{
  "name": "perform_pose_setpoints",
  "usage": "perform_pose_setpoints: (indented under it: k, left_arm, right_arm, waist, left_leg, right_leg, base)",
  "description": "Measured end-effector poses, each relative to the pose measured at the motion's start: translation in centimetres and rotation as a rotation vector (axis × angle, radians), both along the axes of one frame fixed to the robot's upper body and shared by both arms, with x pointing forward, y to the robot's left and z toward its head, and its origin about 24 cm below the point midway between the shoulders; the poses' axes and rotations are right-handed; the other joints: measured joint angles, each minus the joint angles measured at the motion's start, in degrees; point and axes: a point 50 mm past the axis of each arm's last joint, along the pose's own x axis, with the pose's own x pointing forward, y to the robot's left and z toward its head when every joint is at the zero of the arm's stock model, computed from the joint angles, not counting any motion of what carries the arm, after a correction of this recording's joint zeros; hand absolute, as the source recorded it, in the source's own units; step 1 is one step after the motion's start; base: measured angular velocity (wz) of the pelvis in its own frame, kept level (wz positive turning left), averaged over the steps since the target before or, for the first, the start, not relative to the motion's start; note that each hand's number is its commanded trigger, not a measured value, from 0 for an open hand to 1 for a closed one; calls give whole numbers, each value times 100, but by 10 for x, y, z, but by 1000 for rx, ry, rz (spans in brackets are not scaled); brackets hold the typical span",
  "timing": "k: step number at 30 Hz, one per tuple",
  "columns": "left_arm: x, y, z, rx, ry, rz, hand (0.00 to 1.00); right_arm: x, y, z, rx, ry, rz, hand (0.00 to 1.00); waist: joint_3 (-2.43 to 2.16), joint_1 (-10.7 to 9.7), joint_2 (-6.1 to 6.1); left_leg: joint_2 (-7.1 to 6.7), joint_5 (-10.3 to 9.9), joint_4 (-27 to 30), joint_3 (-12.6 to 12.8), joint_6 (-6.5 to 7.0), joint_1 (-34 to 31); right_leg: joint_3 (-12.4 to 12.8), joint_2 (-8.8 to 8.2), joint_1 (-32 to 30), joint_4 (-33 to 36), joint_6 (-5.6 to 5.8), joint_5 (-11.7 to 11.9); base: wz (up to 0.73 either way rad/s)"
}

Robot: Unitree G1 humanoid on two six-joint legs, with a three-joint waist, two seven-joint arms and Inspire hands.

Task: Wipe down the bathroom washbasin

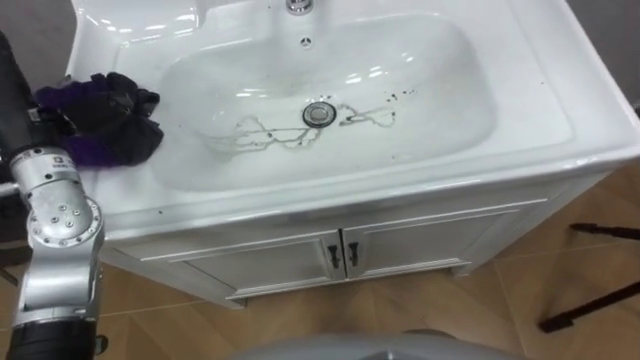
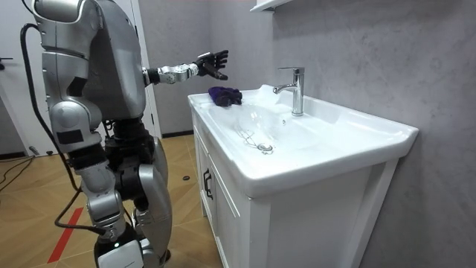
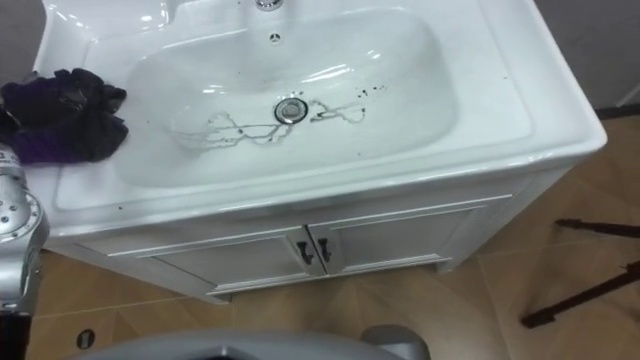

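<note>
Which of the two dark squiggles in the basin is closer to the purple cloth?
The longer squiggle left of the drain; the shorter one lies right of it, farther from the cloth.

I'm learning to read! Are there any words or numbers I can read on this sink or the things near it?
None: no words, numbers or signs show on the basin, the tap, the dark cloth or the cabinet doors.

Seemingly no lettering or numbers are legible on the basin (image 1: pixel 520 110) or cabinet (image 1: pixel 250 265).
</note>
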Motion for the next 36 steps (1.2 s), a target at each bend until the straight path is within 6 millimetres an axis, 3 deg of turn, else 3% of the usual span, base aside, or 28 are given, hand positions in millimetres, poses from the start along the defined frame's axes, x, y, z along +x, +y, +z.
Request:
perform_pose_setpoints:
  k: [4, 9, 13, 15, 19, 22, 24, 36]
  left_arm:
    - [-1, 3, -7, -4, 32, 13, 0]
    - [-6, 11, -28, -25, 123, 52, 0]
    - [-9, 15, -42, -37, 185, 78, 0]
    - [-11, 19, -58, -54, 258, 102, 0]
    - [-12, 17, -66, -58, 293, 104, 0]
    - [-14, 18, -72, -63, 321, 112, 0]
    - [-17, 20, -80, -68, 354, 124, 0]
    - [-13, 21, -83, -76, 368, 131, 0]
  right_arm:
    - [2, 0, 0, 1, -5, -2, 0]
    - [0, 0, 0, 1, 4, -3, 0]
    - [0, 0, 0, -1, 5, -6, 0]
    - [3, 0, -1, 0, 10, -8, 0]
    - [2, -1, -1, -8, 36, -18, 0]
    - [4, -1, -1, -17, 32, -17, 0]
    - [3, -1, -1, -19, 35, -18, 0]
    - [3, -2, -1, -32, 39, -35, 0]
  waist:
    - [0, 8, -15]
    - [-36, -51, -27]
    - [-30, -47, -64]
    - [-29, -86, -54]
    - [-35, -122, -37]
    - [-52, -138, 4]
    - [-95, -137, 62]
    - [-105, -139, 56]
  left_leg:
    - [0, 0, 0, -4, 0, 14]
    - [8, 0, -4, -6, 0, 23]
    - [13, 0, -7, -13, 0, 65]
    - [10, 0, -7, -22, 0, 57]
    - [8, -1, -8, -11, 1, 68]
    - [8, -1, -8, -11, 0, 76]
    - [9, -1, -8, -9, 0, 108]
    - [10, -1, -8, 1, 0, 134]
  right_leg:
    - [33, 8, 0, -6, -2, 4]
    - [22, 47, 11, 14, -13, 15]
    - [64, 59, 15, 51, -17, 18]
    - [40, 51, 12, 45, -15, 22]
    - [54, 52, 2, 38, -9, 25]
    - [77, 60, -1, 41, -2, 35]
    - [98, 63, 10, 52, -5, 39]
    - [123, 69, 12, 77, 1, 57]
  base:
    - [-7]
    - [-1]
    - [-8]
    - [2]
    - [0]
    - [-2]
    - [-10]
    - [-1]
